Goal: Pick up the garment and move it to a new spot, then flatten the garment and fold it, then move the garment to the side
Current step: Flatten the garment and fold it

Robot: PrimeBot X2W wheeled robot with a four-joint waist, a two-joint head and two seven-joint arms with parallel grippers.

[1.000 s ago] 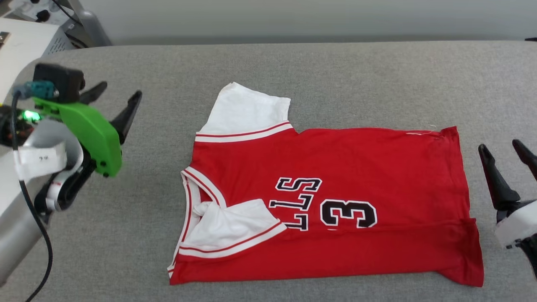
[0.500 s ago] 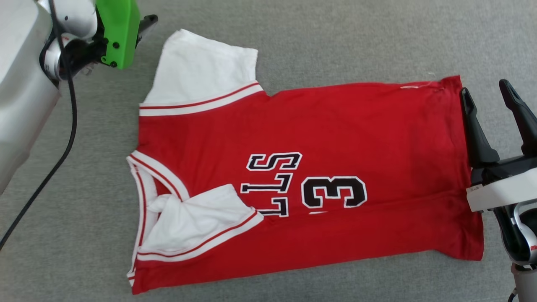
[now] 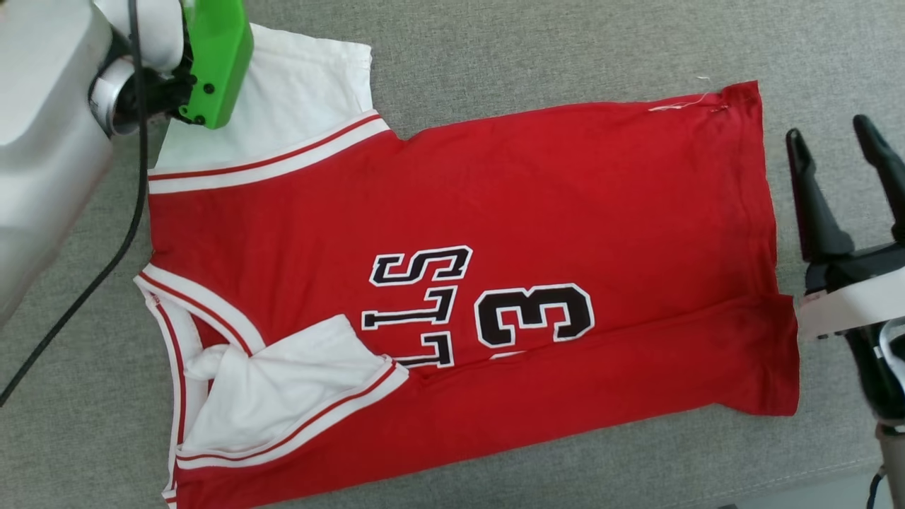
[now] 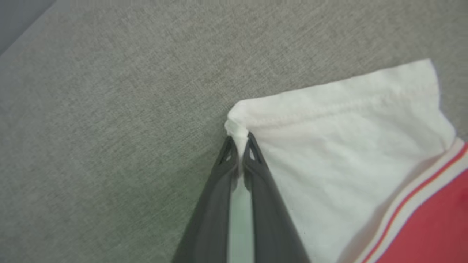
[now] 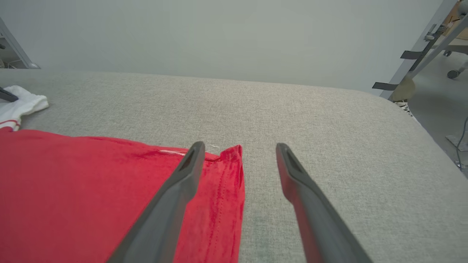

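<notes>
Head view: the garment (image 3: 495,233) lies spread on the grey table (image 3: 565,49), chest lettering up. Its near sleeve is already turned in over the chest, and its far white sleeve (image 3: 304,92) still sticks out from the body. A second ago the left arm's green wrist housing (image 3: 215,63) stood well clear of the garment's collar end, with its fingers spread. Now it sits over the outer corner of that far sleeve. The whole picture has also shifted, which is the camera tilting and not the garment sliding. The right claw (image 3: 828,131) is just beside the garment's hem, fingers wide apart and holding nothing.

Left wrist view: the left claw (image 4: 237,140) has snapped closed on the very corner of the sleeve. A small nub of white cloth is pinched between its tips, and the rest of the sleeve is flat on the table.

Right wrist view: the right claw's fingers stand open, with the far corner of the garment's hem (image 5: 234,171) between them and not yet gripped.

The fold looks half done. With the sleeve corner now gripped, the likely next move is to carry it in over the garment's chest, and the thin pinch could slip.
</notes>
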